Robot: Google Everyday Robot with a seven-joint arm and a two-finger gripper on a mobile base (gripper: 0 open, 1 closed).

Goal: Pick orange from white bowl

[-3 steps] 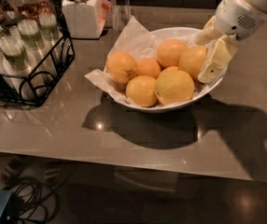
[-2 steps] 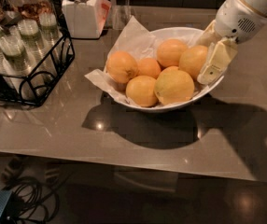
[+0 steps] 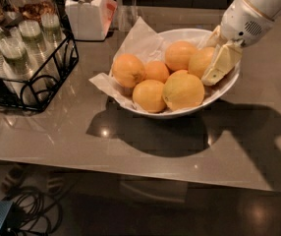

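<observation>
The white bowl (image 3: pixel 229 85), lined with crumpled paper, stands mid-table and holds six oranges. The orange (image 3: pixel 199 60) lies at the bowl's right side, partly hidden by a finger. A paler yellowish one (image 3: pixel 182 90) lies in front of it. My gripper (image 3: pixel 213 50) reaches in from the upper right, over the bowl's right rim. One cream finger (image 3: pixel 221 63) is on the near right side of the orange and the other (image 3: pixel 211 36) is behind it. The jaws stand open around the orange, which rests in the bowl.
A black wire rack (image 3: pixel 37 77) with small jars stands at the left. A white lidded jar (image 3: pixel 86 11) stands at the back left. The table's front edge runs below the bowl, with cables (image 3: pixel 27 205) on the floor.
Almost nothing. My gripper stays at the bowl's right rim around the same orange; the oranges have not shifted.
</observation>
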